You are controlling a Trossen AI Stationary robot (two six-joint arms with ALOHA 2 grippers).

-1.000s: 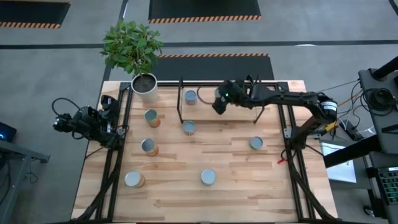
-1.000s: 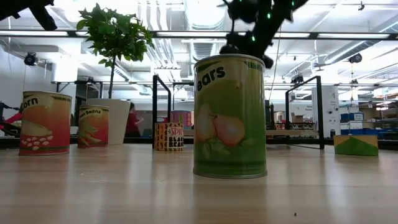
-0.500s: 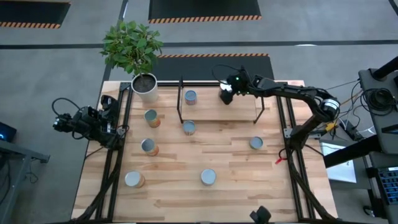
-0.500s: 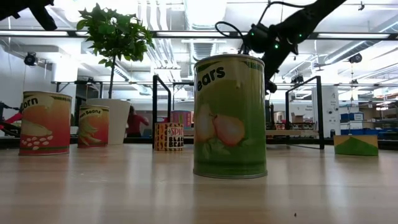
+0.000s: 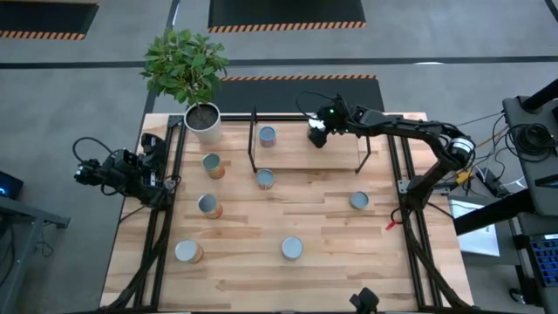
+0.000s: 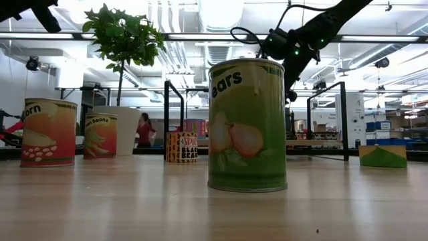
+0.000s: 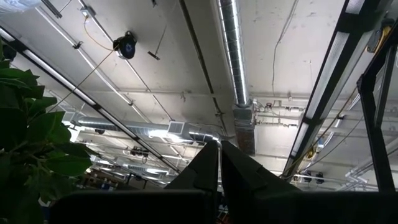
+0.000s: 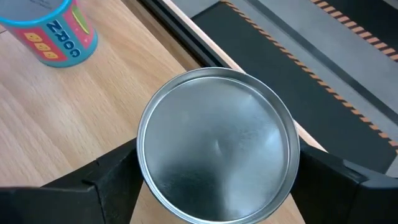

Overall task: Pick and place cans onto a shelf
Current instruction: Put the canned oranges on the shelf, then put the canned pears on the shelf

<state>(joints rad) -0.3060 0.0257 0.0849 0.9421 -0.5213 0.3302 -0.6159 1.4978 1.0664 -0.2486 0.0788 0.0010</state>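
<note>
Over the shelf (image 5: 296,155), near its right end, my right gripper (image 5: 317,137) (image 8: 217,171) (image 6: 289,80) is open around a can (image 8: 217,149) with a silvery round top. The gripper and arm hide most of this can in the high view. Another can (image 5: 267,135) (image 8: 46,31), blue-labelled, stands on the shelf board farther left. Several cans stand upright on the table, among them (image 5: 264,179), (image 5: 359,201) and the green pear can (image 6: 247,124). My left gripper (image 5: 155,148) (image 7: 219,165) waits shut at the table's left edge, pointing up. My right gripper has the can between its two fingers, one finger (image 8: 106,177) on each side of the can's wall (image 8: 140,165) just under the top rim. The fingers slant down from the table's right side. The can is upright; whether its bottom rests on the board does not show.
A white pot with a green plant (image 5: 203,122) stands at the far left corner, beside the shelf. The shelf's black upright rods (image 5: 253,139) (image 5: 364,148) flank the board. Black frame rails run along both table sides. Open tabletop lies at the near middle (image 5: 349,262).
My right gripper has moved toward the table's right and far edges along the shelf and has sunk lower. Over the last half second it has hardly moved. The can stays upright.
</note>
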